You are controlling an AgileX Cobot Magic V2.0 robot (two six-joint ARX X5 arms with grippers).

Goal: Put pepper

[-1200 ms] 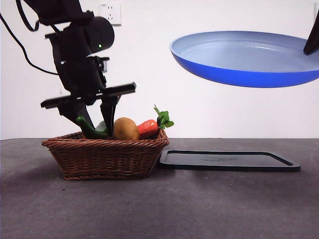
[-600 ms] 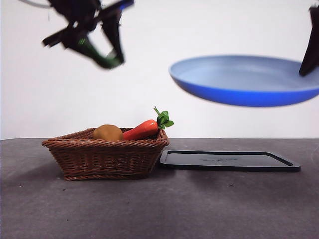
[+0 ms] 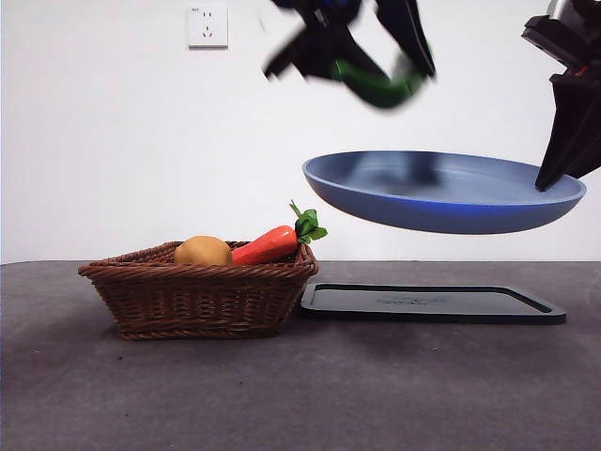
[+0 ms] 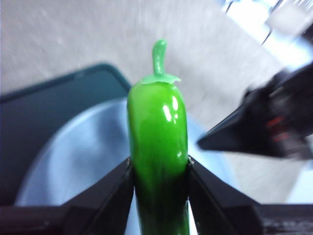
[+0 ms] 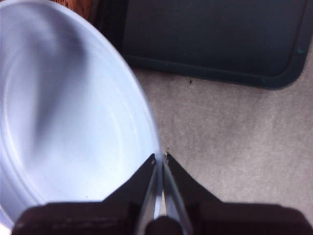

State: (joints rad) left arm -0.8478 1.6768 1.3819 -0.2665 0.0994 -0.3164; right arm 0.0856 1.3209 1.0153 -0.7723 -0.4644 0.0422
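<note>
Carrying the pepper (image 4: 157,147) clamped in my left end effector (image 3: 380,70) above the blue pan (image 3: 441,193), at 12 o'clock from its bowl, while my right end effector (image 5: 160,164) pinches its rim, I judge release comes next.

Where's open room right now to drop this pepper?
The blue pan, held up by the right hand, has a bare bowl under the pepper in the left hand. The black tray also looks bare. The basket is crowded with a carrot and potato.
</note>
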